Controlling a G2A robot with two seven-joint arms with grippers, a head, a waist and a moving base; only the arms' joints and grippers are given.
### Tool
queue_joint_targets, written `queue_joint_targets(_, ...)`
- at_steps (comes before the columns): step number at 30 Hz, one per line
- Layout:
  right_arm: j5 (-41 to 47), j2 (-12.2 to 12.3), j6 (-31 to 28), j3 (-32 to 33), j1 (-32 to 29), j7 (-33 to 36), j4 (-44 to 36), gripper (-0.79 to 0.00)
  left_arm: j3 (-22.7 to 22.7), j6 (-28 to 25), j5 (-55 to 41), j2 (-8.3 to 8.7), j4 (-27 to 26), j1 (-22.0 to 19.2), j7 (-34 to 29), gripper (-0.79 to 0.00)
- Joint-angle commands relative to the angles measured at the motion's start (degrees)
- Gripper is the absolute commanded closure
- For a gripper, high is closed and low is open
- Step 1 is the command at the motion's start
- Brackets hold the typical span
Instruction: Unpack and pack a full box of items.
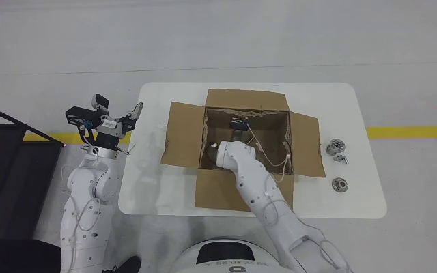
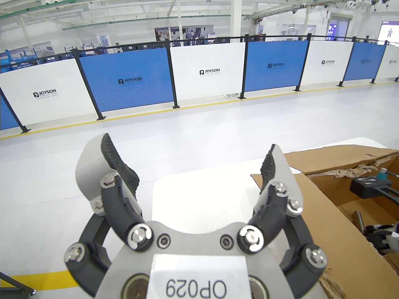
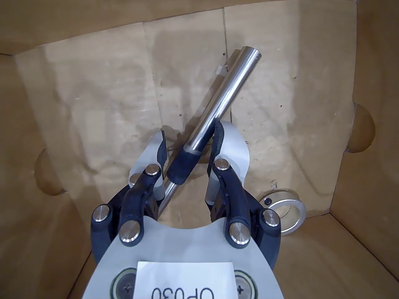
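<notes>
An open cardboard box (image 1: 246, 99) stands in the middle of the white table (image 1: 157, 191). My right arm is down inside it, and the right gripper (image 1: 238, 125) sits near the box's middle. In the right wrist view the right gripper (image 3: 190, 138) is closing on a shiny metal rod (image 3: 224, 94) with a black sleeve, slanted over the box floor (image 3: 93, 79). A silver metal ring (image 3: 286, 216) lies on the floor beside the fingers. My left gripper (image 1: 120, 106) (image 2: 189, 144) hangs open and holds nothing, beyond the table's left edge, beside the box (image 2: 327, 219).
Three small metal parts (image 1: 334, 146) (image 1: 341, 159) (image 1: 339, 183) lie on the table right of the box. The box flaps (image 1: 181, 140) are spread outward on all sides. A black rack (image 1: 20, 170) stands on the floor at the left.
</notes>
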Motion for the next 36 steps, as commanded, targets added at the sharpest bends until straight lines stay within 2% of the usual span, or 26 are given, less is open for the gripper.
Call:
queue_joint_targets(1,-0.9,-0.7,0.0,0.6,0.5,0.0,1.3,-0.286,0.0,0.0,0.0,0.00,0.0,0.0,0.0,-0.785)
queue_joint_targets(2,-1.2,-1.0,-0.1,0.9,0.7,0.1,1.7,-0.225,0.0,0.0,0.0,0.00,0.0,0.0,0.0,-0.785)
queue_joint_targets(4,-2.1,-1.6,-0.1,1.6,0.9,0.1,2.2,-0.012,0.0,0.0,0.0,0.00,0.0,0.0,0.0,-0.785)
queue_joint_targets(8,-4.3,-2.5,0.8,3.0,-0.3,-0.9,-0.5,0.000,0.0,0.0,0.0,0.00,0.0,0.0,0.0,-0.785)
queue_joint_targets(13,-7.2,-2.6,1.3,4.2,-6.5,-1.3,-12.6,0.000,0.0,0.0,0.0,0.00,0.0,0.0,0.0,-0.785)
queue_joint_targets(17,-7.6,-1.3,-0.3,5.5,-12.6,-2.8,-24.3,0.000,0.0,0.0,0.0,0.00,0.0,0.0,0.0,-0.785)
queue_joint_targets(20,-4.3,0.4,-1.5,5.8,-17.1,-6.1,-32.7,0.000,0.0,0.0,0.0,0.00,0.0,0.0,0.0,-0.785)
queue_joint_targets(24,5.3,1.9,-4.3,7.2,-24.1,-17.4,-45.1,0.000,0.0,0.0,0.0,0.00,0.0,0.0,0.0,-0.785)
queue_joint_targets(26,11.6,2.1,-6.9,9.1,-27.7,-25.8,-49.2,0.000,0.0,0.0,0.0,0.00,0.0,0.0,0.0,-0.785)
queue_joint_targets(29,24.2,2.3,-14.6,12.8,-33.5,-40.9,-55.0,0.000,0.0,0.0,0.0,0.00,0.0,0.0,0.0,-0.785)
queue_joint_targets(32,34.1,2.4,-22.9,16.8,-39.1,-54.3,-56.9,0.000,0.0,0.0,0.0,0.00,0.0,0.0,0.0,-0.785)
queue_joint_targets(36,42.9,2.8,-31.9,22.1,-43.5,-63.9,-57.0,0.000,0.0,0.0,0.0,0.00,0.0,0.0,0.0,-0.785)
